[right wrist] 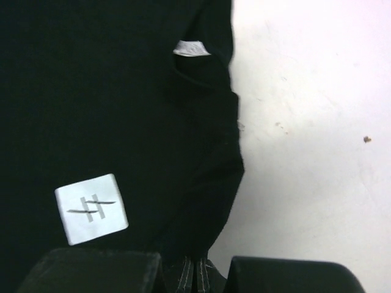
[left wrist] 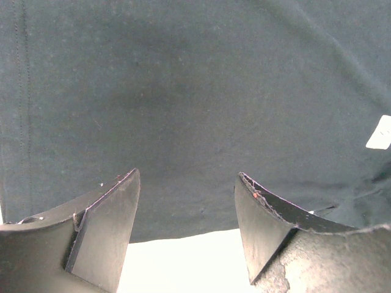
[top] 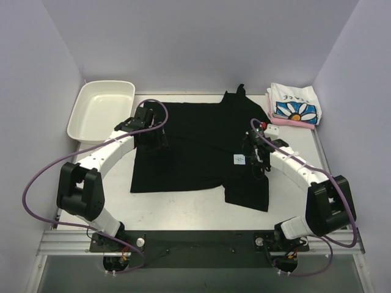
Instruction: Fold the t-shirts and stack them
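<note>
Now: R pincer (right wrist: 194, 270) clamped on black shirt (right wrist: 116, 91) edge; L pincer (left wrist: 187, 174) wide, holding nothing.

A robotics lab test cell: bare pale walls (top: 183, 43) box in a white desk (top: 183, 210) on three sides. A left arm (top: 104, 152) and a right arm (top: 299, 171) stand on an aluminium rail (top: 61, 244) at its near edge. Purple cables (top: 27, 189) loop from their bases.

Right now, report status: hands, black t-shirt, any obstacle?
Left hand open over black t-shirt. Right hand shut on its edge. Daisy t-shirt folded, far right corner, apart.
</note>
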